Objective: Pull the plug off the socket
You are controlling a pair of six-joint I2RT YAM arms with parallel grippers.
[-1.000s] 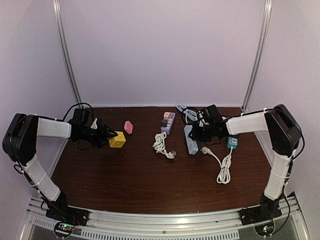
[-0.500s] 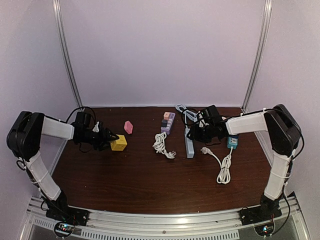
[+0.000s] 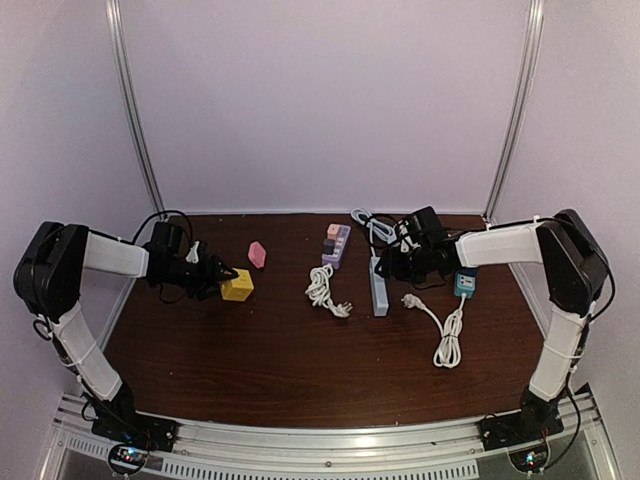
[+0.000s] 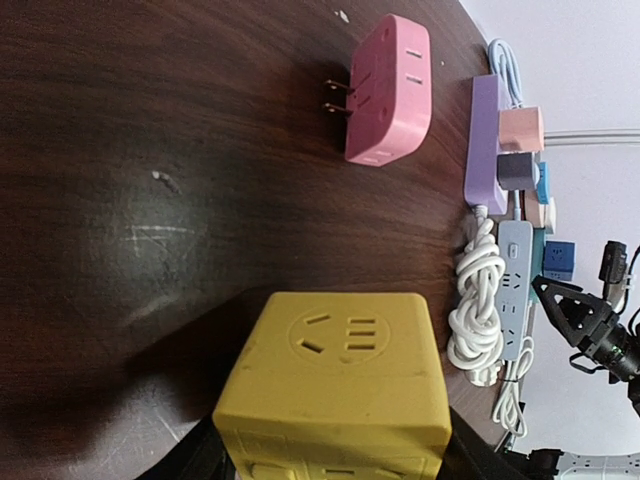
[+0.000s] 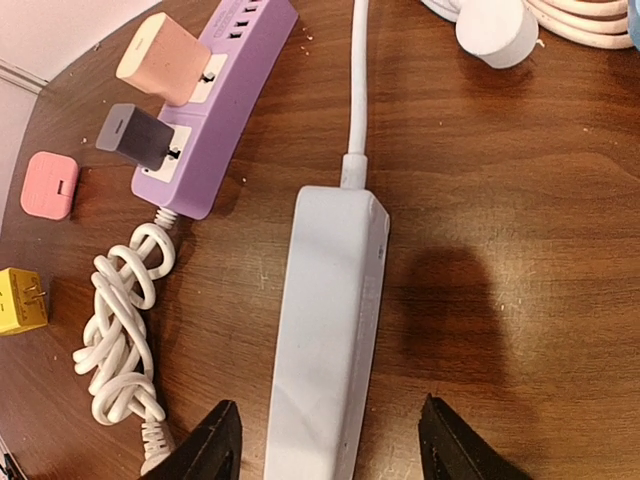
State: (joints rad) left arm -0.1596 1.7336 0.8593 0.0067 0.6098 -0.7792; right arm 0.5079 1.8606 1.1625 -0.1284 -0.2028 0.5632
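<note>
Stage: finishing; the yellow cube plug has already been extracted. The task items are the yellow cube plug and the white power strip; the purple power strip (image 3: 336, 246) sits at 12 o'clock from the centre of the table (image 3: 260, 360). A peach plug (image 5: 160, 58) and a grey plug (image 5: 138, 137) are both seated in its sockets. The right gripper (image 5: 330, 450) has its jaws spread wide, one on either side of the white power strip (image 5: 335, 320), with a gap showing on both sides (no contact is visible). From this gripper the purple power strip lies at 10 o'clock in the right wrist view, near but apart. The left gripper (image 4: 337, 456) is closed on the yellow cube plug (image 4: 340, 370), at 9 o'clock on the table. The pink adapter (image 4: 388, 90) lies loose at 12 o'clock from it, pins exposed. Required next move, as a judgement: the left gripper must release the yellow cube plug, and the right gripper must back away from the white power strip. The left gripper is occupied and well apart. Markings: no brand, label or text is legible in any view. The yellow cube plug shows slot openings and metal pins.
</note>
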